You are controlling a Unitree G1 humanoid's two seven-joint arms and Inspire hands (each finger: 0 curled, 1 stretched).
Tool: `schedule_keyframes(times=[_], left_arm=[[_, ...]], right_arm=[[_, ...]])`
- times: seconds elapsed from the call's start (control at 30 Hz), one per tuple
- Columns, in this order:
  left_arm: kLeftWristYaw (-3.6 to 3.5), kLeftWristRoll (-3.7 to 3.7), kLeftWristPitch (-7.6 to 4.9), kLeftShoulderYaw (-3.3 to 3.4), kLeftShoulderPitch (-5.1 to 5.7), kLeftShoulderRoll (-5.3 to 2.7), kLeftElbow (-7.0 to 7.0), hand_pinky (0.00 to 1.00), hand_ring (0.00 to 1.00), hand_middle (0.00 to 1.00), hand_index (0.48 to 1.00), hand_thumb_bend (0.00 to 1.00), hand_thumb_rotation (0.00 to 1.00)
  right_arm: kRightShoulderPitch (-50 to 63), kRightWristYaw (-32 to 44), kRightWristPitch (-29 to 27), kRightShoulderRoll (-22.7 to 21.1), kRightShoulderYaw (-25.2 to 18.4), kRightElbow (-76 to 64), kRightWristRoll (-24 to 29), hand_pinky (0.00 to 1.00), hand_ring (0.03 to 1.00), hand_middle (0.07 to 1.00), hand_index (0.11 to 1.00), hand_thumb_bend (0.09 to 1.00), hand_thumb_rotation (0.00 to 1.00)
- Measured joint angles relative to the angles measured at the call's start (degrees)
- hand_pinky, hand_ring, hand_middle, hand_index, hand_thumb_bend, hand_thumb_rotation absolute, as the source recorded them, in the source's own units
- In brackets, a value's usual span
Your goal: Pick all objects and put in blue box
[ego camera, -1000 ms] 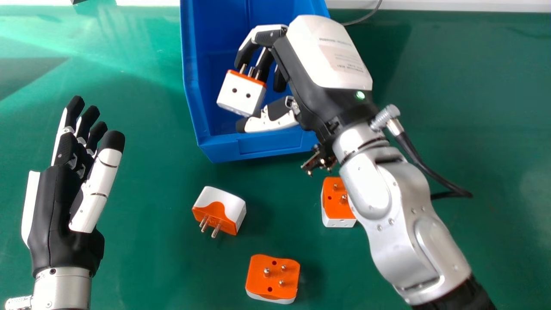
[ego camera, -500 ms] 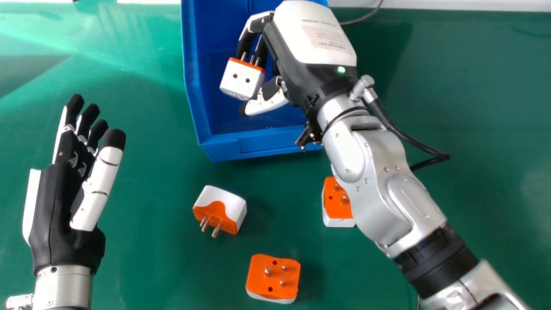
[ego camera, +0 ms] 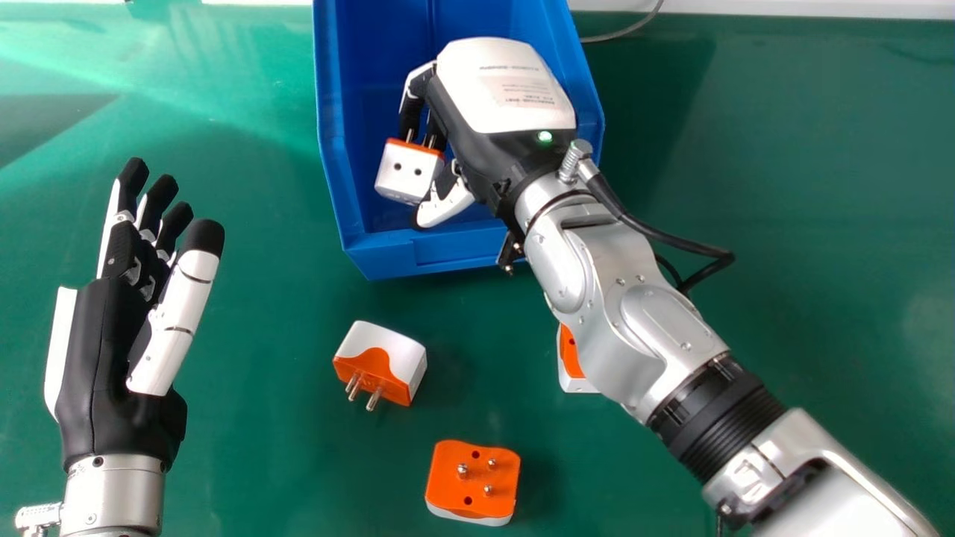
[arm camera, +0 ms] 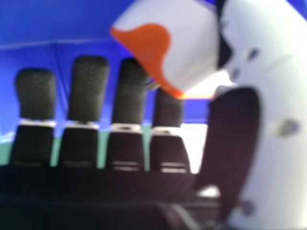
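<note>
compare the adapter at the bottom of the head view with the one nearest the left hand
The bottom adapter has its prongs pointing up, while the other adapter has its prongs pointing toward the robot. The bottom adapter shows mainly orange; the other adapter shows a broad white side too. Both rest on the green table.

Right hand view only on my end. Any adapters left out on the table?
Observer: Yes, besides the held adapter, three lie on the green table: a white-topped adapter, a near adapter and a right-side adapter, partly hidden by the right forearm.

Operator: Copy. Where's the left hand?

Observer: The left hand is to the left of the blue box, fingers extended, holding nothing.
</note>
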Motion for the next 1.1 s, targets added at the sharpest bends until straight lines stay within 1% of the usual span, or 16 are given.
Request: schedule_keyframes(times=[0.27, 0.5, 0.8, 1.1], left_arm=[[-0.03, -0.03, -0.01, 0.01, -0.09, -0.02, 0.06, 0.92, 0.95, 0.96, 0.970, 0.64, 0.59], [-0.02, -0.02, -0.01, 0.02, -0.07, -0.02, 0.10, 0.92, 0.95, 0.96, 0.966, 0.64, 0.59], [-0.01, 0.01, -0.04, 0.01, 0.06, -0.02, 0.10, 0.92, 0.95, 0.96, 0.968, 0.64, 0.60], [-0.01, -0.08, -0.05, -0.01, 0.52, -0.19, 0.07, 0.92, 0.95, 0.96, 0.966, 0.65, 0.60]], right_arm=[[-2.3, -1.9, 0.0, 0.8, 0.6, 5.3, 0.2, 0.30, 0.398, 0.538, 0.496, 0.509, 0.00], [-2.5, -2.0, 0.0, 0.7, 0.3, 5.7, 0.9, 0.29, 0.395, 0.537, 0.498, 0.510, 0.00], [-3.0, -2.7, 0.5, 0.6, 0.5, 7.8, 1.0, 0.31, 0.399, 0.535, 0.498, 0.509, 0.00], [-5.1, -4.7, 0.4, 1.5, 0.6, 13.7, 1.0, 0.31, 0.399, 0.531, 0.503, 0.510, 0.00]])
